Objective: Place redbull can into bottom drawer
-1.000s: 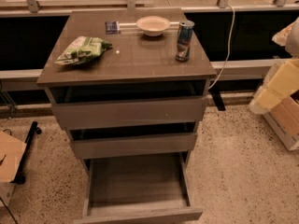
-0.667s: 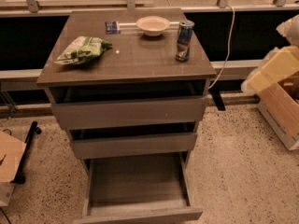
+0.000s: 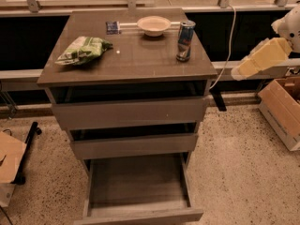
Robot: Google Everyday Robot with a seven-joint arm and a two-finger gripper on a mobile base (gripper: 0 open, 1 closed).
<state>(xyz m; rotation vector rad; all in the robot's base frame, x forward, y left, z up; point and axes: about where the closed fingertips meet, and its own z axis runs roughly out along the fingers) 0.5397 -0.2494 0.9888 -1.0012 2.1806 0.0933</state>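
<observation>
Redbull can [image 3: 185, 40] upright on bench [image 3: 131, 62], right rear, near bowl [image 3: 153, 25]. Bottom drawer [image 3: 140, 215] pulled open, can not in it. Gripper [image 3: 251, 63] off right of bench, well apart from can; spread or closed, cannot tell. Grasp, carry and placement all left.

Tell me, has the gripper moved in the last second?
Yes. Against the cabinet top, the gripper has shifted left in view, nearer the redbull can, but remains off the cabinet's right side.
</observation>
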